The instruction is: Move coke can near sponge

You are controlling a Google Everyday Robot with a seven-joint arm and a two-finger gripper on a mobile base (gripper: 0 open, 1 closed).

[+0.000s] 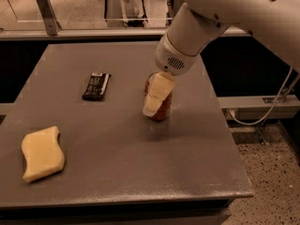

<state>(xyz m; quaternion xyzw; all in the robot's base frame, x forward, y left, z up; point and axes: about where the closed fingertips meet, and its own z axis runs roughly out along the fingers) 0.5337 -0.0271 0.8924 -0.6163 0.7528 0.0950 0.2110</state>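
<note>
The red coke can (165, 109) stands upright on the grey table (140, 172), right of centre. My gripper (156, 97) has come down from the upper right and sits right at the can, covering its top and left side. The pale-yellow sponge (42, 153) with wavy edges lies flat near the table's front left corner, far from the can and the gripper.
A flat black wrapped bar (96, 86) lies left of the can. The table's right edge drops to a speckled floor (272, 172). A white cable (281, 102) hangs at the right. A rail and glass run behind the table.
</note>
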